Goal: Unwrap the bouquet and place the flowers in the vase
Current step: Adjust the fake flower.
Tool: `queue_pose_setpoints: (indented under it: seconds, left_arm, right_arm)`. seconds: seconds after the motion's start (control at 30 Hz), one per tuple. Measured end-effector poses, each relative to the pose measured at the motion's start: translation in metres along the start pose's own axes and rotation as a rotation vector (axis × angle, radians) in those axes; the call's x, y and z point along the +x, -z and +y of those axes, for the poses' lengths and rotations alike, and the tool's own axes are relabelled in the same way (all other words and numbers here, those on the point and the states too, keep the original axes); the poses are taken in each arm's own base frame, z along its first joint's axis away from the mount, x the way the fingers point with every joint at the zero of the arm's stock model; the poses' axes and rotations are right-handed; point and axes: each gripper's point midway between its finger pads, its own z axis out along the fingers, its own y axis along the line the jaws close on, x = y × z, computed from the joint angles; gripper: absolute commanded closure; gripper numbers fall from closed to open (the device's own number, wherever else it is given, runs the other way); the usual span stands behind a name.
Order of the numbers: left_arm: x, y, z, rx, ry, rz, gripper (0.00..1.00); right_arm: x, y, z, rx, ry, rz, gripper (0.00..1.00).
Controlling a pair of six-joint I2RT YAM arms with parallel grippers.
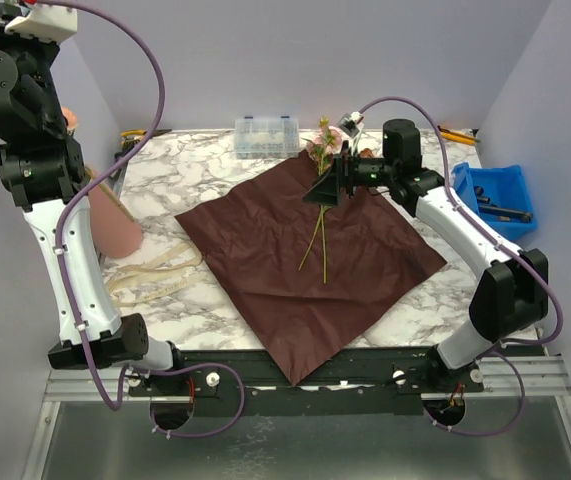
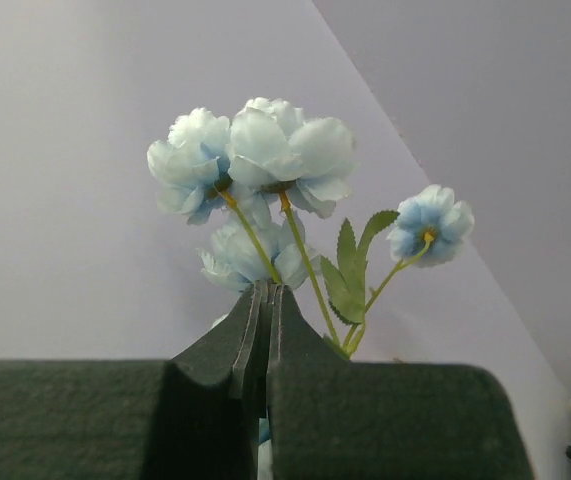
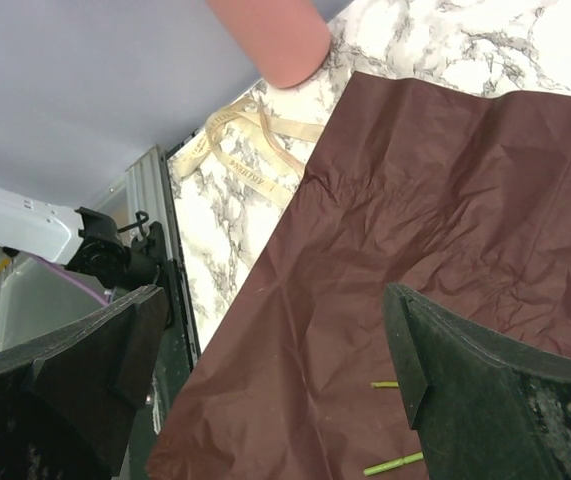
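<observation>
Stems of the light blue flowers are being clamped by the left end effector. Its fingers are being pressed fully together and the blooms are being held up against the plain wall; the left arm is raised high at the far left. The vase is being seen at the left edge of the counter; upright or lying cannot be told. A beige ribbon is lying loose on the marble just beside the vase, untied, touching the edge of the maroon sheet. The maroon sheet is being shown spread flat across the middle, one corner reaching the near edge. Two green stems are lying on the sheet, and the pink flowers are being seen at the sheet's far corner. The right end effector is being held above those stems, released, with its fingers spread wide and nothing gripped; in the wrist view, cut stem ends are showing near the right finger. A clear plastic box is sitting at the back of the counter. A blue bin is standing at the far right with dark items inside.
</observation>
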Motion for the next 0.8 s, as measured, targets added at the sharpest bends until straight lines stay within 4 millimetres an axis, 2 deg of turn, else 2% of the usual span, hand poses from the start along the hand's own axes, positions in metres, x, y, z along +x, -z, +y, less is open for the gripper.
queue_pose_setpoints:
  seconds: [0.23,0.47,0.6,0.8]
  left_arm:
    - [0.000,0.013,-0.036,0.158,0.134,-0.016,1.00]
    - [0.008,0.046,-0.097,0.379,0.382,0.020,1.00]
    - [0.007,0.066,-0.142,0.521,0.552,0.057,1.00]
    - [0.002,0.107,-0.234,0.756,0.764,0.167,1.00]
  right_arm:
    - [0.000,-0.004,0.004,-0.044,-0.064,0.001,0.00]
    - [-0.015,-0.008,0.019,-0.137,-0.123,-0.043,0.00]
    - [-0.015,-0.016,0.030,-0.185,-0.152,-0.047,0.00]
    - [-0.003,-0.043,0.047,-0.254,-0.180,-0.006,0.00]
